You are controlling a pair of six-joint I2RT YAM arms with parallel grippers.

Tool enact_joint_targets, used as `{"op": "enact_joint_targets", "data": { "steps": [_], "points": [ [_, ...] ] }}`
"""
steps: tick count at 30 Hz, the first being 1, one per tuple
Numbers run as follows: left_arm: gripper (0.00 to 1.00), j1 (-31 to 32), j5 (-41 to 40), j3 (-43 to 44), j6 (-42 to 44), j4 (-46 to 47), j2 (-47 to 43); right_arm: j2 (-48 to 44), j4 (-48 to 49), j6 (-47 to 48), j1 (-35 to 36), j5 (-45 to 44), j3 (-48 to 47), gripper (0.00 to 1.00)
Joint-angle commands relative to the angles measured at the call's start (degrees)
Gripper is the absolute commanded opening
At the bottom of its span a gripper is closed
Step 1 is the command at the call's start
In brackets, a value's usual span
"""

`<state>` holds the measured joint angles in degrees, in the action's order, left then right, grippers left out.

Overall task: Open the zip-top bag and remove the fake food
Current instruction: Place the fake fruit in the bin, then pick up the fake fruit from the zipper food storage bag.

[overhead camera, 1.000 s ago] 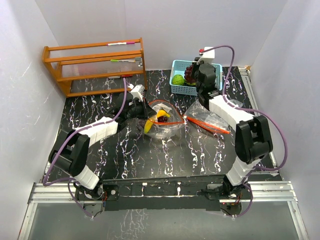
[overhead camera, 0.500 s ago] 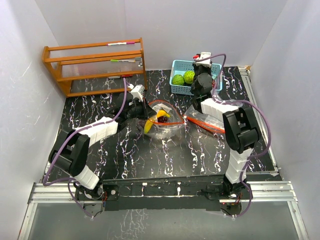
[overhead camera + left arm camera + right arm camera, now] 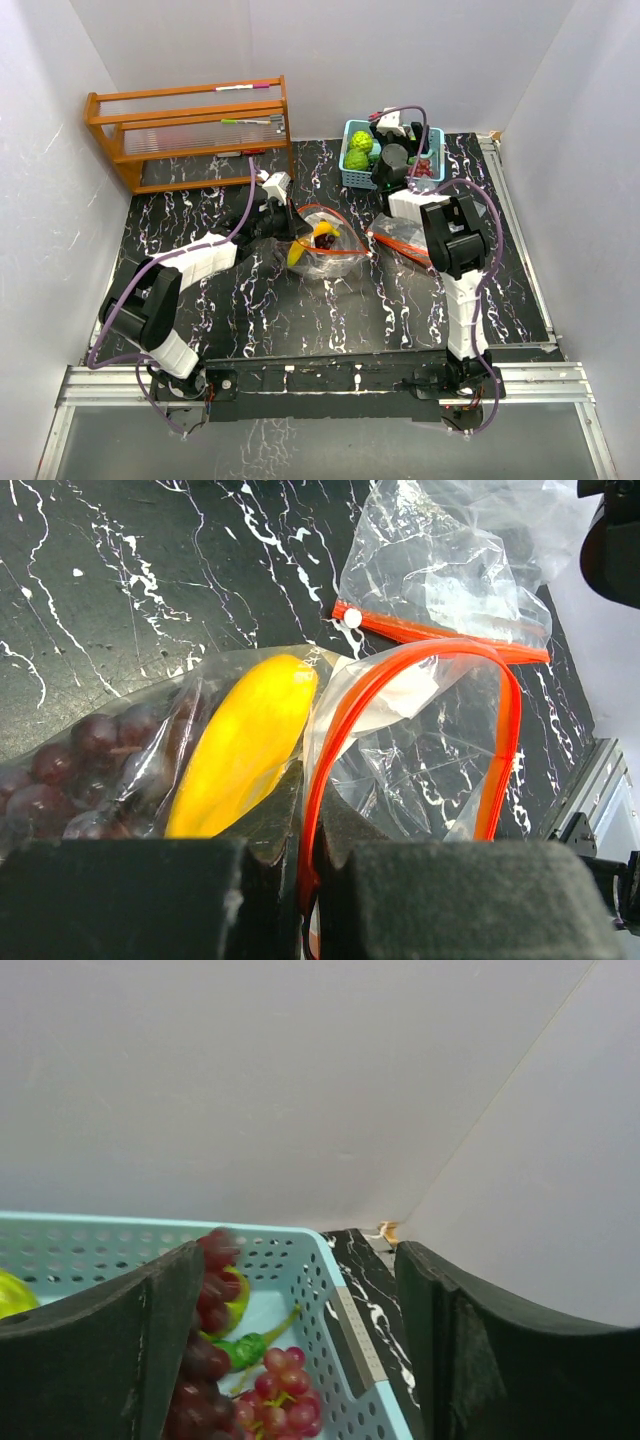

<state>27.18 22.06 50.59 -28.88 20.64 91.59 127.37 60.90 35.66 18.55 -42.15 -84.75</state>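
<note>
The zip-top bag [image 3: 328,248] lies mid-table with its orange rim [image 3: 420,680] pulled open. My left gripper [image 3: 284,222] [image 3: 310,825] is shut on that rim at the bag's left side. Inside the bag are fake food pieces: a yellow banana [image 3: 245,745] and dark purple grapes [image 3: 70,780]. My right gripper [image 3: 400,152] [image 3: 300,1265] hangs open over the light-blue basket [image 3: 352,128] [image 3: 345,1320]. A dark grape bunch [image 3: 205,1305], blurred, is against its left finger and dropping. Red grapes [image 3: 285,1400] and bumpy lime-green balls [image 3: 358,150] lie in the basket.
A second, flat zip-top bag [image 3: 405,240] [image 3: 440,580] with an orange strip lies right of the open bag. An orange wooden rack [image 3: 190,130] stands at the back left. White walls close the table at the back and both sides.
My right gripper swung left over the basket and opened, letting go of the dark grape bunch, which falls into the basket. The left gripper and the bag have stayed put.
</note>
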Motion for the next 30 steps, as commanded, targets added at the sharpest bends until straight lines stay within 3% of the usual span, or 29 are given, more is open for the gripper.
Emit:
{"op": "enact_joint_targets", "data": {
  "steps": [1,4,8,11,14,19,22,27,30],
  "points": [
    [0.00,0.14,0.78,1.33,0.78,-0.89,-0.78,-6.56,-10.60,-7.45,-0.44,2.33,-0.69,0.83],
    [0.00,0.16,1.32,1.66,0.47,-0.33,-0.25,-12.35,-24.99,-17.21,-0.44,10.18,0.22,0.84],
    [0.00,0.14,1.43,1.81,0.32,0.02,-0.13,-20.43,-39.61,-28.88,-0.31,30.43,3.76,0.71],
    [0.00,0.15,1.15,1.81,0.41,0.02,-0.18,-25.42,-44.75,-33.44,0.92,42.70,8.01,0.62],
    [0.00,0.10,1.09,1.86,0.49,0.18,-0.18,-30.10,-45.55,-34.11,4.97,49.15,14.90,0.53],
    [0.00,0.15,1.03,2.11,0.63,0.02,-0.25,-34.11,-46.57,-35.91,12.41,53.18,24.11,0.31],
    [0.00,0.15,0.92,2.06,0.65,-0.23,-0.18,-37.37,-46.27,-36.53,17.04,52.76,27.42,0.23],
    [0.00,0.15,0.88,2.03,0.59,0.01,-0.19,-40.25,-46.74,-38.60,20.18,53.09,31.04,0.18],
    [0.00,0.14,0.88,1.83,0.59,0.12,-0.19,-42.81,-46.45,-38.69,20.21,48.42,33.14,0.18]
  ]
}}
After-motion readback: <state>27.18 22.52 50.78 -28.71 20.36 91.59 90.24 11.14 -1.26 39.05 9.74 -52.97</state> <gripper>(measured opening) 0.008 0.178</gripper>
